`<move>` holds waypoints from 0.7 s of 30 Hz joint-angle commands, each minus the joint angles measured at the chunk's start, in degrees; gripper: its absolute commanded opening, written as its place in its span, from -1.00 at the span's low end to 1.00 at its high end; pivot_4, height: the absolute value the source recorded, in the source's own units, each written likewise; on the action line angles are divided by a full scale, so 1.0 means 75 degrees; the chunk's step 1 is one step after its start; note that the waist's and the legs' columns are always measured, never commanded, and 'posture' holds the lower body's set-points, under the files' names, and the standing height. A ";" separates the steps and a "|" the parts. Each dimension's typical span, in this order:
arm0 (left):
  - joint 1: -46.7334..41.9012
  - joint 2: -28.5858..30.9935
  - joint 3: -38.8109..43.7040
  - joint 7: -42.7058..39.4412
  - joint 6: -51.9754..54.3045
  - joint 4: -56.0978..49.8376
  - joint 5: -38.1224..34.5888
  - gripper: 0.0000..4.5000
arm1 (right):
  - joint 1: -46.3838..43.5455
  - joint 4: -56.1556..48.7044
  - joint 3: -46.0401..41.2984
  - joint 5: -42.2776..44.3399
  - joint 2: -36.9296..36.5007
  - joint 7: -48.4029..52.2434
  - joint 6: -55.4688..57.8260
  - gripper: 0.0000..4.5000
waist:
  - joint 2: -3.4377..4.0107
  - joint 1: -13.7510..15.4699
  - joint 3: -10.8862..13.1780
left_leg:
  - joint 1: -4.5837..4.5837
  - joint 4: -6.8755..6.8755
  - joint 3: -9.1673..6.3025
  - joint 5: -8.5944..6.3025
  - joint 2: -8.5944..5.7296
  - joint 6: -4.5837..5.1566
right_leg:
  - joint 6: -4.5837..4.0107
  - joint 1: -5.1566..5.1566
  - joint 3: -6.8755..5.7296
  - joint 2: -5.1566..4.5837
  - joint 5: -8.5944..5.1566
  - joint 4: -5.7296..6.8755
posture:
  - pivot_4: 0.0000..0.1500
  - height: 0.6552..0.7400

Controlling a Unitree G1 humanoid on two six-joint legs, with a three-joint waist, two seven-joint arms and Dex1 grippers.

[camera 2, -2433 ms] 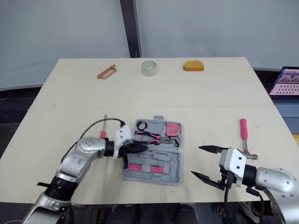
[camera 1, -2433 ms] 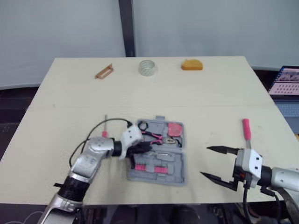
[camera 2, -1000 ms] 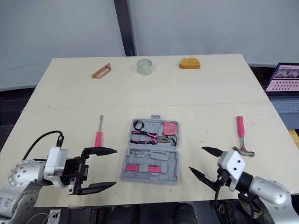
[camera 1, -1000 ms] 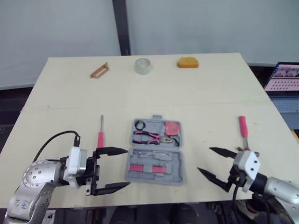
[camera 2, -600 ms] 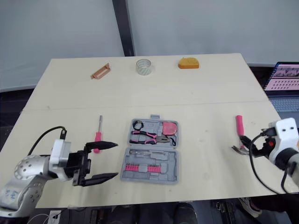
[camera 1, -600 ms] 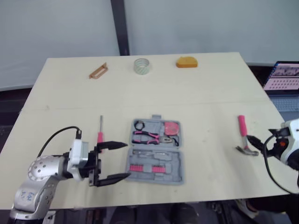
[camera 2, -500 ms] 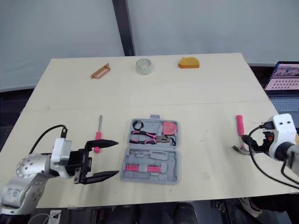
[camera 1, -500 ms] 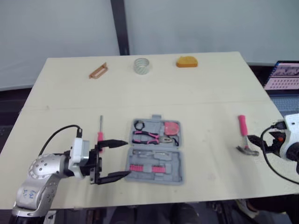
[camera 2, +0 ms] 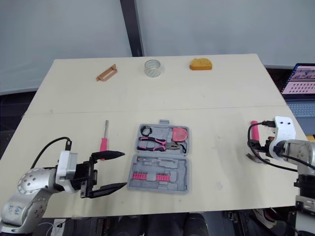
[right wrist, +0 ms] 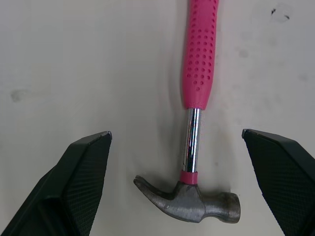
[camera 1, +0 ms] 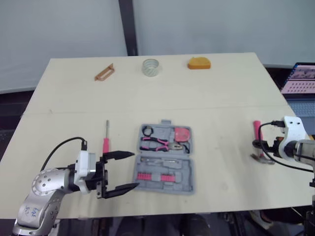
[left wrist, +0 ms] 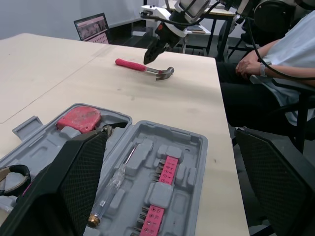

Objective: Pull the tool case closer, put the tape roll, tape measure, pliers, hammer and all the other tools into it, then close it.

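Tool case point(camera 1: 165, 160) lies open and flat at the middle of the table point(camera 1: 221, 98), toward the near edge.
- Far half: pink-handled pliers point(camera 1: 156, 143), with a red item point(camera 1: 182, 134) at the right end.
- Near half: a row of pink bits point(camera 1: 147, 176) and a slim clear-handled screwdriver point(left wrist: 113, 189).

Loose on the table:
- Pink-handled screwdriver point(camera 1: 105, 142), just left of the case.
- Tape roll point(camera 1: 150, 67), standing at the far edge, centre.
- Orange bread-shaped item point(camera 1: 199, 63), right of the roll.
- Small brown handle-shaped piece point(camera 1: 104, 73), at far left.
- Hammer point(right wrist: 197, 83), near the right edge. Its pink grip points far and its steel head points near.

Left end effector point(camera 1: 135, 170) is wide open and holds nothing. It is at the near left of the case, with its fingertips pointing at the case's left side.

Right end effector point(right wrist: 175, 133) is above the hammer with its fingers spread wide. One finger is on each side of the shaft just above the head, and neither touches it.

A laptop point(camera 1: 299, 84) sits beyond the table's right edge. A seated person point(left wrist: 280, 64) is visible in the left wrist view.
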 commanded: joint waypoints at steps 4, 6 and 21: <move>0.0149 0.0102 0.0163 0.0079 -0.0061 -0.0330 -0.0055 0.96 | -0.0203 0.0345 -0.0157 -0.0392 0.0123 -0.0333 -0.0063 1.00 | 0.0000 -0.0008 0.0000 | 0.0002 0.0001 0.0003 0.0000 0.0000 0.0000 | 0.0000 -0.0001 0.0003 0.0000 0.0000 0.0002 | 1.00 1.00; 0.0138 0.0120 0.0158 0.0094 -0.0046 -0.0343 -0.0056 0.96 | -0.0252 0.0485 -0.0199 -0.0452 0.0211 -0.0394 -0.0090 1.00 | 0.0000 -0.0009 0.0000 | 0.0001 -0.0001 0.0006 0.0000 0.0000 0.0000 | 0.0000 -0.0006 0.0007 0.0000 0.0000 0.0004 | 1.00 1.00; 0.0101 0.0247 0.0145 0.0157 0.0013 -0.0311 -0.0088 0.96 | -0.0324 0.1444 -0.0206 -0.0774 0.0407 -0.0455 -0.0476 1.00 | 0.0000 -0.0012 0.0000 | 0.0003 -0.0001 0.0025 0.0001 0.0000 0.0000 | 0.0000 -0.0022 0.0030 0.0000 0.0000 0.0016 | 1.00 1.00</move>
